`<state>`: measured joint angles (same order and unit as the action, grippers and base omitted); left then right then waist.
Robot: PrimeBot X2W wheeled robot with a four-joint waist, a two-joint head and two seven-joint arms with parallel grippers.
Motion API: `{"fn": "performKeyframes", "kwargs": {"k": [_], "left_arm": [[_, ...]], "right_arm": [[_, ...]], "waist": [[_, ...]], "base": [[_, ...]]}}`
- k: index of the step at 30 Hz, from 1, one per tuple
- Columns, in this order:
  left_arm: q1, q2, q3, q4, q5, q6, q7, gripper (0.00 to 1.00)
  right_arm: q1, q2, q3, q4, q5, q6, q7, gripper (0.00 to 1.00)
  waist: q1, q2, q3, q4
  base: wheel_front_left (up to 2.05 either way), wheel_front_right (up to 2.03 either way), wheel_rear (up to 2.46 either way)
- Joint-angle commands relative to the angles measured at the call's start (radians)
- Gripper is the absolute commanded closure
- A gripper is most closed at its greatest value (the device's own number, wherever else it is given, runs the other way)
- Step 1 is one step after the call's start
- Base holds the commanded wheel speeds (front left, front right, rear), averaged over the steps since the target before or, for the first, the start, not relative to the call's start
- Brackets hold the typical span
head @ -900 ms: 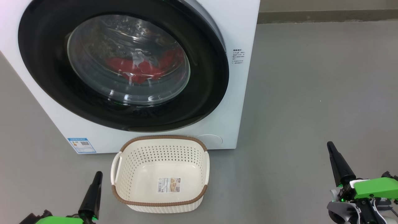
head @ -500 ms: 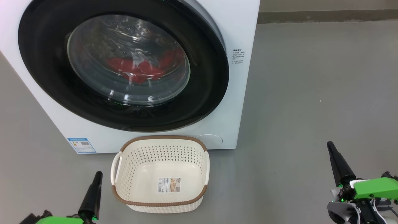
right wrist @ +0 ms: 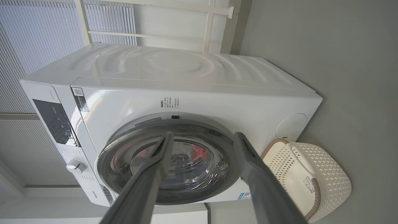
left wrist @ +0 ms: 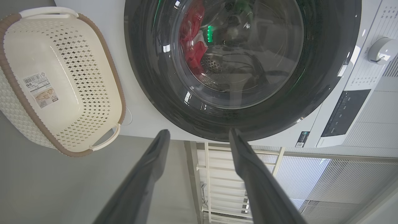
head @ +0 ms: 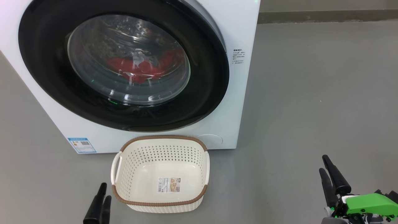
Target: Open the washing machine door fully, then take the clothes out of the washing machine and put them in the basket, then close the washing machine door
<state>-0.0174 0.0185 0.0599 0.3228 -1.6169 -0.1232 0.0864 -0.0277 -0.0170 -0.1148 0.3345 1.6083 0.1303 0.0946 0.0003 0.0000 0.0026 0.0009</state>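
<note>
The washing machine (head: 242, 93) stands on the grey floor (head: 311, 93), white and boxy, taking up the upper left of the head view. The washing machine door (head: 46, 77) sits shut against its front, a wide black rim around the bulging glass. Just before the machine, a little right of the door's lowest point, the basket (head: 161, 137) rests upright on the floor, its far rim close to the white front panel. It holds nothing but the paper label (head: 169, 184) flat on its floor.

The right gripper (head: 323, 163) is low at the lower right, well apart from machine and basket, its fingers pointing up and slightly left; in its wrist view they stand parted with nothing between them. The left gripper (head: 105, 191) hangs at the bottom edge, just beside the basket's near left corner, and its wrist view shows its fingers spread too, empty and aimed at the door's rim.

The clothes (head: 140, 67) lie inside the drum, a red heap seen through the glass. A small blue sticker (head: 81, 145) marks the machine's lower left corner.
</note>
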Motion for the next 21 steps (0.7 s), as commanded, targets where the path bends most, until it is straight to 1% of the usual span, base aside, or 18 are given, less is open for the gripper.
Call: {"fn": "performKeyframes", "kwargs": {"k": [1, 11, 21], "left_arm": [[-0.017, 0.013, 0.000, -0.036, 0.022, -0.001, -0.008, 0.00], [-0.013, 0.015, -0.008, -0.050, 0.120, -0.002, -0.038, 0.00], [-0.008, 0.016, -0.007, -0.067, 0.256, -0.001, -0.068, 0.00]], "right_arm": [[-0.019, -0.014, 0.006, -0.033, -0.012, 0.000, -0.010, 0.00], [-0.011, -0.034, 0.030, -0.037, -0.066, 0.000, -0.048, 0.00], [-0.003, -0.052, 0.051, -0.044, -0.165, 0.000, -0.079, 0.00]], "waist": [[0.0000, 0.0000, 0.001, 0.000], [-0.0002, 0.0000, 0.003, 0.000], [-0.0003, 0.0000, 0.003, -0.001]], "base": [[0.00, 0.00, 0.00], [0.00, 0.00, 0.00], [0.00, 0.00, 0.00]]}}
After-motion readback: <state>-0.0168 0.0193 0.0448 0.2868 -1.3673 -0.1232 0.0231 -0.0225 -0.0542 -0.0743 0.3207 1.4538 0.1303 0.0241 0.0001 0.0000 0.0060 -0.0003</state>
